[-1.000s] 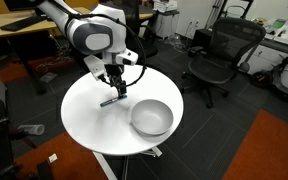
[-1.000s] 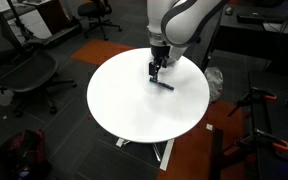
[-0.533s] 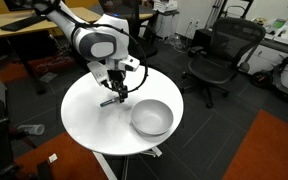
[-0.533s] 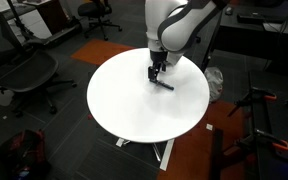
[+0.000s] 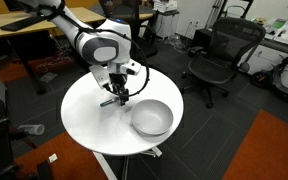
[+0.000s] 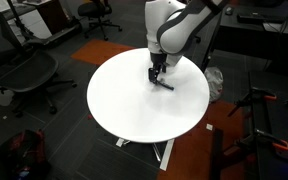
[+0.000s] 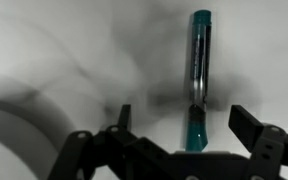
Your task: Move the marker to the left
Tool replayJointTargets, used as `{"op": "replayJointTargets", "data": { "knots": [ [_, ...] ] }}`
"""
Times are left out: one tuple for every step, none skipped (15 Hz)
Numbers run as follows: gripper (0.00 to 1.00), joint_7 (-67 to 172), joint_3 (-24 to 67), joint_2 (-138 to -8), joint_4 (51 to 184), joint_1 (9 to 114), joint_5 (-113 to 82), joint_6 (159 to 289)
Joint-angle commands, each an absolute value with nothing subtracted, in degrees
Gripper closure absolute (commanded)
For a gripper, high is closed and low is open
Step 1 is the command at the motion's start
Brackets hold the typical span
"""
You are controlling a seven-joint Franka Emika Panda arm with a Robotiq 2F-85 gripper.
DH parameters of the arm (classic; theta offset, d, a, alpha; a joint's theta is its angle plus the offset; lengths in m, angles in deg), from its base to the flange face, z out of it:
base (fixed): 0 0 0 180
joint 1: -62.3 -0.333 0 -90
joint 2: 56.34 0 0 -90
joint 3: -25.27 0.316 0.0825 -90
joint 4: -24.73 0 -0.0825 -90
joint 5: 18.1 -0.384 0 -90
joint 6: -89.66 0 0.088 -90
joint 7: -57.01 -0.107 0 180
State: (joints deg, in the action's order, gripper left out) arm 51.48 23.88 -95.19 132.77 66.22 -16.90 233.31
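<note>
Clearly, the marker (image 7: 197, 80) is a slim, glossy teal stick

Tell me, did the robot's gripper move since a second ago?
Yes. In an exterior view the gripper has come down and a little nearer the grey bowl, close over the marker.

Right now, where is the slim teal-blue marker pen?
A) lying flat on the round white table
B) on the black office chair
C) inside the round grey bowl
A: the slim teal-blue marker lies flat on the round white table, beneath the open gripper and outside the round grey bowl.
</note>
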Motion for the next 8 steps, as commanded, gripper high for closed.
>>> {"op": "replayJointTargets", "data": {
  "knots": [
    [0.0, 52.77, 23.62, -95.94, 131.29, 66.19, -18.14, 231.61],
    [0.25, 52.79, 23.59, -96.03, 131.29, 66.15, -18.05, 231.69],
    [0.26, 52.76, 23.57, -96.11, 131.27, 66.12, -18.03, 231.7],
    [0.34, 52.75, 23.58, -96.17, 131.26, 66.12, -18.04, 231.7],
    [0.41, 52.75, 23.59, -96.24, 131.23, 66.14, -18.07, 231.69],
    [0.51, 52.79, 23.65, -96.31, 131.21, 66.19, -18.15, 231.67],
    [0.58, 52.77, 23.65, -96.37, 131.18, 66.19, -18.17, 231.67],
    [0.66, 52.75, 23.65, -96.4, 131.17, 66.19, -18.16, 231.68]
  ]
}}
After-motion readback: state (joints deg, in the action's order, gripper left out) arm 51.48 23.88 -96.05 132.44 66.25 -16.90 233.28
